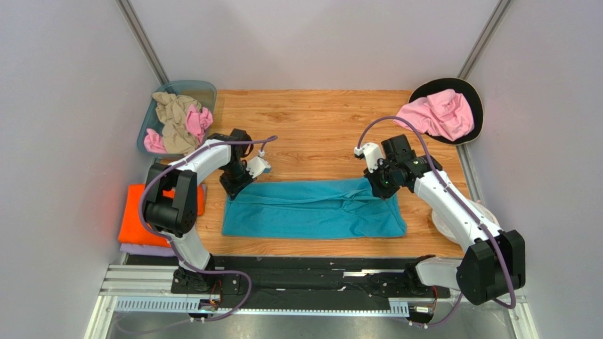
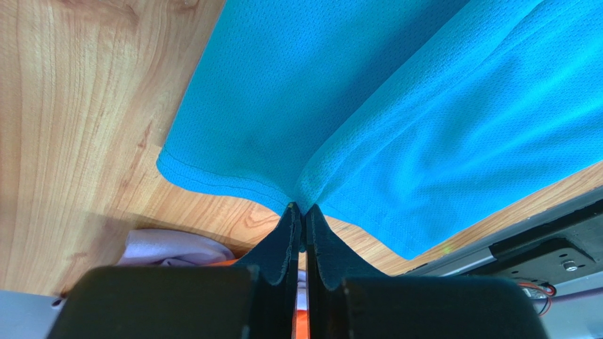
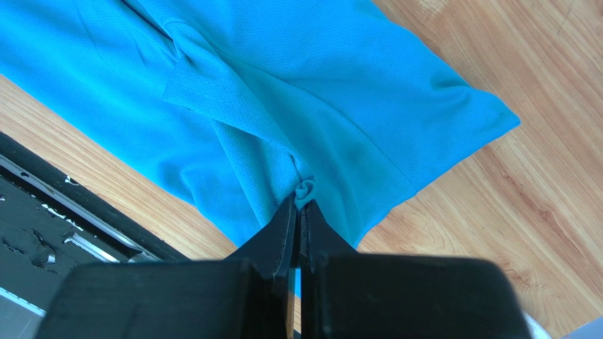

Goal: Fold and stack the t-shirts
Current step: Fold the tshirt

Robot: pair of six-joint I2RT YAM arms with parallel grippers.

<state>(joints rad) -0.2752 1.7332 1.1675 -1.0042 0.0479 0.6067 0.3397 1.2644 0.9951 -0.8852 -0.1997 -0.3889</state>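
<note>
Top external: teal t-shirt [image 1: 315, 209] lies folded in a long strip on tabletop [image 1: 318, 120], near front edge. L jaws clamped on its left end, R jaws on right end.

Ahead of your left gripper [image 2: 303, 210] you see the teal t-shirt [image 2: 396, 106]: matt cloth in a fine pinhole mesh knit. Under it the table [image 2: 78, 106] is smooth wood-grain, faintly glossy. The fingers [image 2: 279, 247] are matt black plastic. Left of your right gripper [image 3: 300, 205], the base plate [image 3: 42, 233] looks matt black and scuffed.
</note>
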